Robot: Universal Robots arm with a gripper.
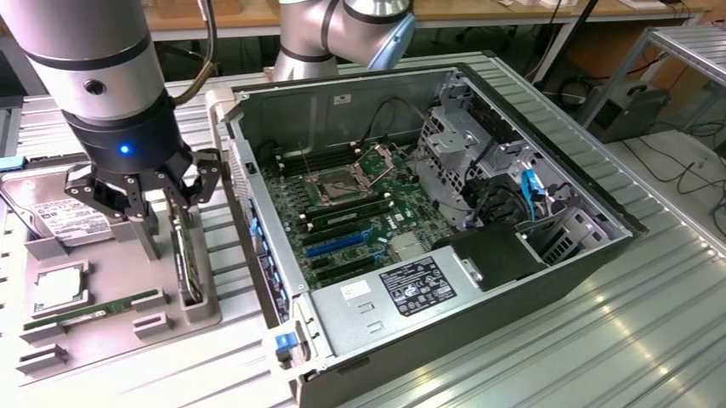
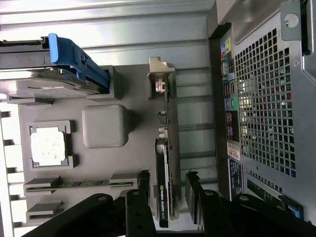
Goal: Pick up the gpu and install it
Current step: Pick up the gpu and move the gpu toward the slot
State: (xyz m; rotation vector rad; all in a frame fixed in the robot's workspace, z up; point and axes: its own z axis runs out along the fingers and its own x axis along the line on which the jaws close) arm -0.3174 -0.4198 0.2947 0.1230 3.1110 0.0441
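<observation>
The gpu (image 1: 190, 259) stands on its long edge in a slot of the grey holder tray (image 1: 108, 340), just outside the open computer case (image 1: 477, 280). In the wrist view it is a thin dark card (image 2: 165, 173) with its silver bracket (image 2: 161, 79) at the far end. My gripper (image 1: 165, 238) hangs low over the card and is open. Its black fingers (image 2: 143, 183) stand on either side of the gpu with a small gap on each side, and my gripper (image 2: 168, 186) straddles the near end of the card.
On the tray (image 2: 133, 98) lie a hard drive (image 1: 51, 212) with a blue clip (image 2: 74, 57), a CPU (image 1: 57, 291) and a green memory stick (image 1: 97, 311). The case's perforated rear wall (image 2: 261, 98) stands close beside the card. The motherboard (image 1: 352, 221) lies exposed inside.
</observation>
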